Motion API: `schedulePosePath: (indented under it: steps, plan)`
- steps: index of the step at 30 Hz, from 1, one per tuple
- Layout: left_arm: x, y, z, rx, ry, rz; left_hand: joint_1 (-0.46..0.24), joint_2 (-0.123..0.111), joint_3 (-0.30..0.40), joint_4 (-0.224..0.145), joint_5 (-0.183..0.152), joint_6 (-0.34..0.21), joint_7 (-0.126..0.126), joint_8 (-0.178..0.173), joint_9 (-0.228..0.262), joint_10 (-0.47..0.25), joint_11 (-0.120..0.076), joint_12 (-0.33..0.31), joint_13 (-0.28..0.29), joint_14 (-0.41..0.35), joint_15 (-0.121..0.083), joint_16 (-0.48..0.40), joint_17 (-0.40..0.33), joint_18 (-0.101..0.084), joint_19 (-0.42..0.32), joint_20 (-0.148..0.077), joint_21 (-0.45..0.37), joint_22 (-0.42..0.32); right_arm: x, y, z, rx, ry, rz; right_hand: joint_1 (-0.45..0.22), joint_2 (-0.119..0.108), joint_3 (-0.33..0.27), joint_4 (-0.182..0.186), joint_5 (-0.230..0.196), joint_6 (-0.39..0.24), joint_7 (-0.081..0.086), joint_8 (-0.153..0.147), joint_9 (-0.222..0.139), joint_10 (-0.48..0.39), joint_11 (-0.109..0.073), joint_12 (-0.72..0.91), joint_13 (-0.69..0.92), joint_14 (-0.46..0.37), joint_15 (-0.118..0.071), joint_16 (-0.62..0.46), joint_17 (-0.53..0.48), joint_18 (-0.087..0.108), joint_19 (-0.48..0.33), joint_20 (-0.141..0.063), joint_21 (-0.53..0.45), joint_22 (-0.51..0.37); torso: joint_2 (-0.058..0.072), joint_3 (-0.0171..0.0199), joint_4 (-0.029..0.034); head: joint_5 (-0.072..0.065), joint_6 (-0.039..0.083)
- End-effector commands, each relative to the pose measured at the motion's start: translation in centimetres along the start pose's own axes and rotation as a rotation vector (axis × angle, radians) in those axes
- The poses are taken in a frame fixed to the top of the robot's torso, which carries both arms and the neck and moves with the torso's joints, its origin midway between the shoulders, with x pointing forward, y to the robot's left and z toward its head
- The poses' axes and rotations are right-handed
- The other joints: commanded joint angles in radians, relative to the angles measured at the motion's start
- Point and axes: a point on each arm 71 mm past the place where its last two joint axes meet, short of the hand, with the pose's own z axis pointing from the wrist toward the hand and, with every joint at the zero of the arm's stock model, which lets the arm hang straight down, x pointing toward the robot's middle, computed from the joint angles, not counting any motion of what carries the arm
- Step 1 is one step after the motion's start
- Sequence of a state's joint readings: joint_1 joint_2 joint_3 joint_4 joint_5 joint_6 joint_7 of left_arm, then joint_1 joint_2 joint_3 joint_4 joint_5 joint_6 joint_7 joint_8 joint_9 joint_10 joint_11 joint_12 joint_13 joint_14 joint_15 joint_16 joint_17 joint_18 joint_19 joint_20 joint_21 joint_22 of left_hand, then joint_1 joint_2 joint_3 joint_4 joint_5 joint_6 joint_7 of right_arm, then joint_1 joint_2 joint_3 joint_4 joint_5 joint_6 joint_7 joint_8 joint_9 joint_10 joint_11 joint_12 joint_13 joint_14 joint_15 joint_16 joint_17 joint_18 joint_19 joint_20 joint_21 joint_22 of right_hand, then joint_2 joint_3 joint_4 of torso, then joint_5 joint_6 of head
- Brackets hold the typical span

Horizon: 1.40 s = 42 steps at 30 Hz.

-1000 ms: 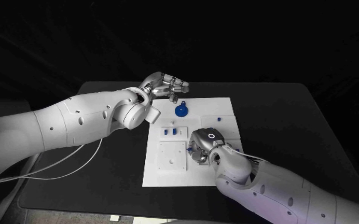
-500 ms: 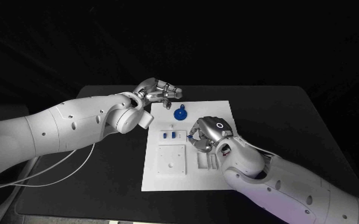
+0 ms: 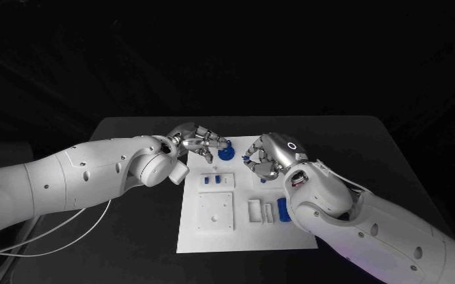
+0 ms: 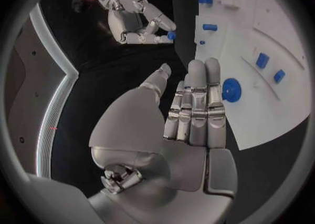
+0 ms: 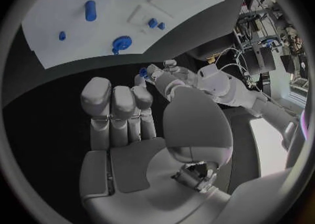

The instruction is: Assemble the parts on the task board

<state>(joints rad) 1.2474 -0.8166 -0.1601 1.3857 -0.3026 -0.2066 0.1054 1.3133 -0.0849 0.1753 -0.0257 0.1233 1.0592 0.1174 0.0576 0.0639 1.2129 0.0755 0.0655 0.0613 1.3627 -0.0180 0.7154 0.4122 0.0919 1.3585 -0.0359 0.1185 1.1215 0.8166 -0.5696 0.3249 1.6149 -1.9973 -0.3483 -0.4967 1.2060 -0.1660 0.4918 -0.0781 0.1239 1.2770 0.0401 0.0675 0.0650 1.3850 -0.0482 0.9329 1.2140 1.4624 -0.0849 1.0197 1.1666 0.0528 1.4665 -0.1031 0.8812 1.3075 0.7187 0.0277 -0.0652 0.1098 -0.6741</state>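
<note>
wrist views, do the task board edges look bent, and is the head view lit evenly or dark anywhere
Left wrist view: the task board has a curved edge, fisheye distortion inside a dark circular frame. Right wrist view: the board's edges bow the same way, and a bright patch glares near the circle's rim. Head view: the board's edges run straight; the board and both arms are lit, while everything beyond the table is black.

A black table (image 3: pixel 379 159) fronts a dark backdrop (image 3: pixel 227 41).
</note>
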Motion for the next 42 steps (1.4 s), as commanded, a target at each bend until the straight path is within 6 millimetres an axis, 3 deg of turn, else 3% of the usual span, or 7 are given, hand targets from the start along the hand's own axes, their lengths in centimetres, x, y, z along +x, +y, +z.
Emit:
schedulePosePath:
  steps: [1,7,16,42]
  plan:
    - [0.9,0.5,0.1,-0.084,0.045,-0.148,0.016,0.004,-0.013,0.002,-0.006,0.0,0.005,0.005,0.0,-0.014,0.001,-0.006,-0.002,0.015,0.0,-0.029,0.013,0.012,0.009,0.0,-0.007,-0.019,-0.3,0.1,0.1,0.004,-0.013,0.007,0.004,-0.003,0.001,0.005,-0.004,0.003,-0.003,-0.005,0.0,0.005,0.0,0.006,0.001,0.001,-0.004,0.005,-0.001,-0.004,0.018,-0.006,0.006,0.111,0.001,-0.0005,0.0007,-0.004,0.007]
    - [1.8,0.6,0.3,-0.108,0.067,-0.264,0.026,0.005,-0.013,-0.008,-0.003,0.029,-0.002,0.005,-0.001,-0.029,0.003,-0.007,-0.002,0.031,-0.001,-0.065,0.029,0.013,0.014,-0.001,-0.005,-0.032,-0.7,0.2,0.5,0.008,-0.026,0.013,0.008,-0.006,0.002,0.01,-0.006,0.003,-0.003,-0.005,-0.001,0.005,0.0,0.005,0.001,0.001,-0.005,0.006,-0.001,-0.003,0.017,-0.006,0.009,0.111,0.003,-0.0015,0.0032,-0.009,0.009]
    - [2.6,0.3,0.4,-0.091,0.094,-0.351,0.021,0.007,-0.009,-0.013,-0.002,0.045,-0.008,0.005,-0.001,-0.02,-0.001,-0.008,-0.003,0.074,-0.006,-0.155,0.039,0.009,0.015,-0.005,-0.003,-0.056,-0.8,0.1,0.9,0.013,-0.03,0.011,0.009,-0.006,0.003,0.011,-0.007,0.003,-0.003,-0.005,-0.001,0.006,0.0,0.006,0.002,0.001,-0.005,0.006,-0.001,-0.004,0.017,-0.006,0.011,0.111,0.003,-0.0027,0.002,-0.012,0.009]
    - [4.1,-0.2,0.7,-0.088,0.13,-0.34,0.026,-0.009,-0.078,0.005,-0.009,0.014,0.003,0.004,-0.002,-0.047,0.007,-0.007,-0.003,0.073,0.0,-0.172,0.061,0.011,0.008,0.001,0.01,-0.067,-1.0,0.9,1.4,-0.001,-0.037,0.016,0.012,-0.006,0.004,0.013,-0.008,0.003,-0.003,-0.005,-0.001,0.006,0.0,0.006,0.003,0.001,-0.005,0.008,0.0,-0.003,0.017,-0.007,0.014,0.112,0.003,-0.0024,0.0026,-0.017,0.006]
